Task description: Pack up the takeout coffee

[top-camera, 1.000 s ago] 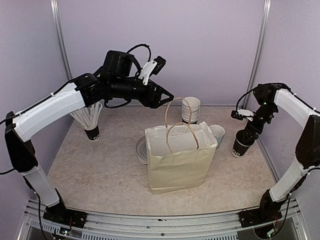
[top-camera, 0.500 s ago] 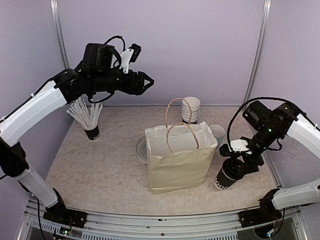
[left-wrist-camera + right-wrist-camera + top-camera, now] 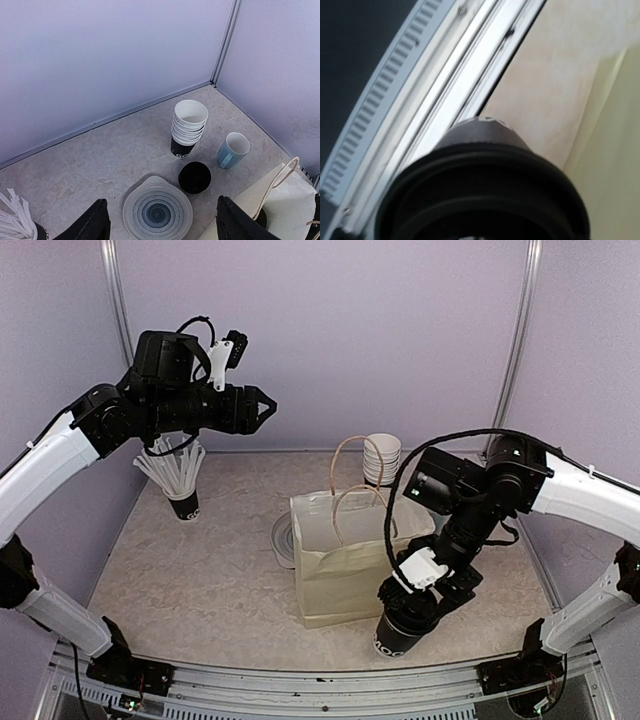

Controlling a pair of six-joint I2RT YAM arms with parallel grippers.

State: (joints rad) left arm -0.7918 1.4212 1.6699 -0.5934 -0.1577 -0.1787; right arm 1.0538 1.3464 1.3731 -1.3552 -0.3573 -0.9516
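While L pincer (image 3: 268,410) gapes, R pincer (image 3: 418,598) grips takeout coffee (image 3: 393,637) by bag (image 3: 345,580).

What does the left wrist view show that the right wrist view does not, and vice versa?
Only left wrist: the stack of cups, the blue mug, a loose black lid and a grey plate. Only right wrist: the takeout coffee, seen close from its lid, and the table's metal rail. Both: the paper bag and the table top.

**Coffee in my grip**

The cup (image 3: 393,640) is clamped in my right gripper (image 3: 418,602) and hangs just below it, tilted. It is black paper with white lettering on its side. Its black lid (image 3: 485,185) is on, close under my wrist.
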